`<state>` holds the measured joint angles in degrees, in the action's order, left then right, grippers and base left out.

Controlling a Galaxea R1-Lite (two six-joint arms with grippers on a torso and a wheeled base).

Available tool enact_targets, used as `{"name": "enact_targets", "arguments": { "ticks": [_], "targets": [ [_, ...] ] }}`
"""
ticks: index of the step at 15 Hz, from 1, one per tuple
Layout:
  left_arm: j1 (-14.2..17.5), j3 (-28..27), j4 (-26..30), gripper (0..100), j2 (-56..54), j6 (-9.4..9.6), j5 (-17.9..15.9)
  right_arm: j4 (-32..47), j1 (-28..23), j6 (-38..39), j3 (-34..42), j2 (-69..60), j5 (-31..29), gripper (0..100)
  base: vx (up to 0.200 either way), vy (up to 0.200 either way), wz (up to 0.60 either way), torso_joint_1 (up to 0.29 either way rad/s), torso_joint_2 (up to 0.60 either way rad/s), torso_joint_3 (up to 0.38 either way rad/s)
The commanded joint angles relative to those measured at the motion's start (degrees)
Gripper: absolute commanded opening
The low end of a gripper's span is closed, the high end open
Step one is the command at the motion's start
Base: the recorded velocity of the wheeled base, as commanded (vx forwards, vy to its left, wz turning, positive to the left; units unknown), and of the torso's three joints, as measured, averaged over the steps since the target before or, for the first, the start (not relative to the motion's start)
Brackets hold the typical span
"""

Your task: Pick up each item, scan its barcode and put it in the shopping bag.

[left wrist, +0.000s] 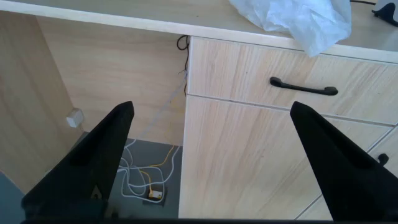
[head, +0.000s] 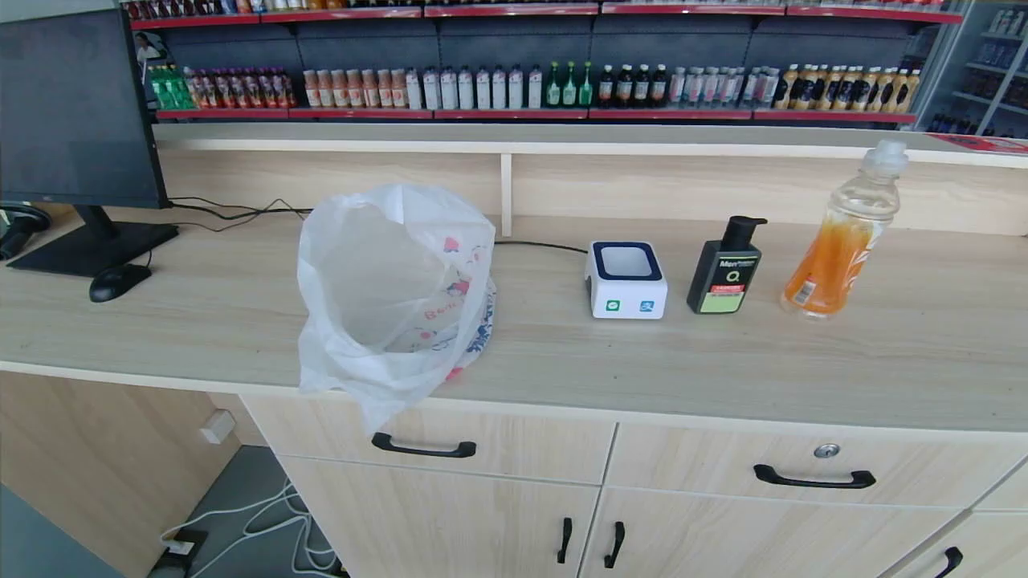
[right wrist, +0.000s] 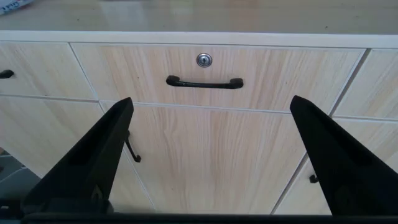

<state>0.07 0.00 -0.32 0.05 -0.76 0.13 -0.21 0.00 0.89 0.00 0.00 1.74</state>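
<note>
A translucent white shopping bag (head: 397, 285) stands open on the wooden counter, its lower edge hanging over the front; its hem (left wrist: 298, 18) also appears in the left wrist view. To its right sits a white barcode scanner (head: 626, 280), then a dark pump bottle (head: 725, 269), then a tall bottle of orange drink (head: 839, 237). My left gripper (left wrist: 211, 155) is open, held low in front of the cabinet doors under the bag. My right gripper (right wrist: 211, 155) is open too, facing the drawer with a keyhole (right wrist: 204, 60).
A monitor (head: 76, 120) and a mouse (head: 119, 282) occupy the counter's left end, with cables running behind the bag. A raised wooden ledge (head: 562, 148) runs along the back. Drawers and doors with black handles (head: 423, 447) lie below the countertop. Cables lie on the floor (left wrist: 146, 180).
</note>
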Motion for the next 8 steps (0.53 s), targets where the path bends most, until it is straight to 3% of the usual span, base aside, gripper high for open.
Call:
{"name": "enact_targets", "arguments": {
  "ticks": [1,5,7,8],
  "targets": [
    [0.0,0.0,0.0,100,0.0,-0.04,0.0,-0.1,0.0,0.0,0.0,0.0,0.0,100,0.000,0.000,0.00,0.000,0.00,0.000],
    [0.0,0.0,0.0,100,0.0,-0.04,0.0,-1.2,0.0,0.1,-1.5,0.6,0.5,100,0.000,0.000,0.00,0.000,0.00,0.000],
    [0.0,0.0,0.0,100,0.0,-0.04,0.0,-4.8,1.1,0.7,-9.6,12.9,0.5,100,0.000,0.000,0.00,0.000,0.00,0.000],
    [0.0,0.0,0.0,100,0.0,-0.04,0.0,-11.2,1.4,1.0,-11.2,20.4,0.5,100,0.000,0.000,0.00,0.000,0.00,0.000]
  ]
}}
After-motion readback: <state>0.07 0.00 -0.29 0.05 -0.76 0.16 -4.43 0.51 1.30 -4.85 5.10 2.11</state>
